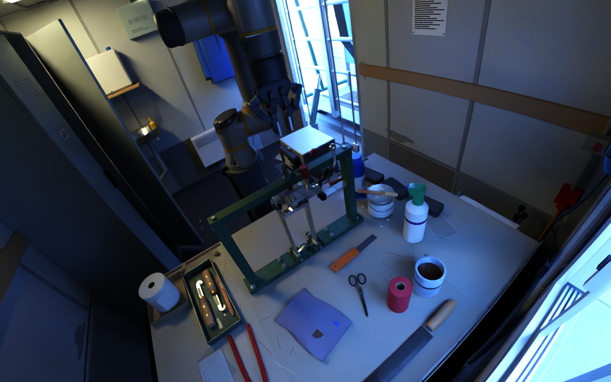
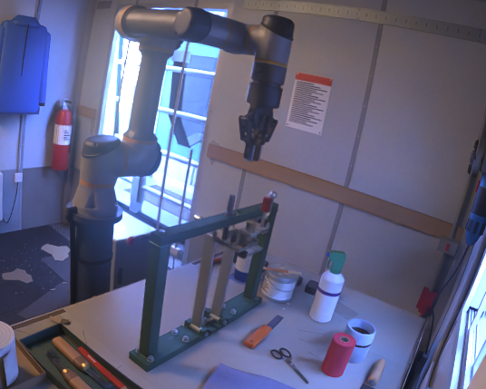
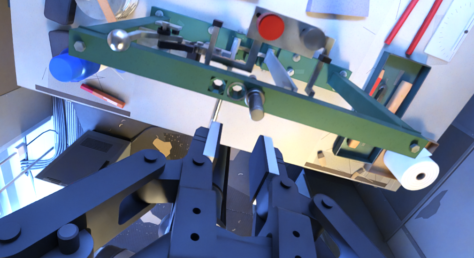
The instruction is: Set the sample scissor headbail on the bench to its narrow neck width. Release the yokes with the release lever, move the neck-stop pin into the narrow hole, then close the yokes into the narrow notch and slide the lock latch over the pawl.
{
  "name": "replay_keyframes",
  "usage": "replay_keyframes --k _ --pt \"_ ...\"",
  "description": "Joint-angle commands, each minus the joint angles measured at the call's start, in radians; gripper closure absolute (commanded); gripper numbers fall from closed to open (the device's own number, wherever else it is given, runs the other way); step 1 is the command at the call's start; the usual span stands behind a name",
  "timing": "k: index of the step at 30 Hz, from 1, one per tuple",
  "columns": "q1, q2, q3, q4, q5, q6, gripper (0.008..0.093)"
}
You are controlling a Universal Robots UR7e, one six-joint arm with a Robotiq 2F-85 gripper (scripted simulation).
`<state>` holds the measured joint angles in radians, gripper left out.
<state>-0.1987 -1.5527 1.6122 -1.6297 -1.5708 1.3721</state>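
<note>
My gripper [image 2: 252, 156] [image 3: 239, 147] [image 1: 283, 124] hangs well above the green frame [image 2: 201, 286] [image 1: 289, 214] of the headbail fixture, partly open and holding nothing, on the frame's far side from the bench's front edge. The wrist camera looks down on the top bar [image 3: 238, 91], where a steel pin [image 3: 255, 104] stands beside two hex-headed holes [image 3: 228, 89]. A lever with a round steel knob [image 3: 118, 41] lies at one end of the mechanism, and a red knob [image 3: 270, 27] sits beyond the bar. Two slim yoke bars [image 2: 212, 282] hang down inside the frame to its base.
Behind the bench are a panelled wall and a bright window [image 2: 174, 123], with the arm's base [image 2: 92, 227] on the floor beside the bench. On the bench lie a white bottle [image 1: 415, 216], cup [image 1: 429, 275], red roll [image 1: 399, 294], scissors [image 1: 359, 291], orange-handled knife [image 1: 351, 254] and tool tray [image 1: 212, 299].
</note>
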Motion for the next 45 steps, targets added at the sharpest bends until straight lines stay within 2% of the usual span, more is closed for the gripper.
replay_keyframes --k 1,7,13,45 --pt "0.002 0.015 -0.017 0.000 0.000 0.002 0.0704" --pt "0.010 0.105 -0.115 0.008 0.000 0.010 0.0704" --pt "0.014 0.147 -0.165 0.015 0.000 0.014 0.0704" --pt "0.015 0.155 -0.173 0.016 0.000 0.015 0.0704"
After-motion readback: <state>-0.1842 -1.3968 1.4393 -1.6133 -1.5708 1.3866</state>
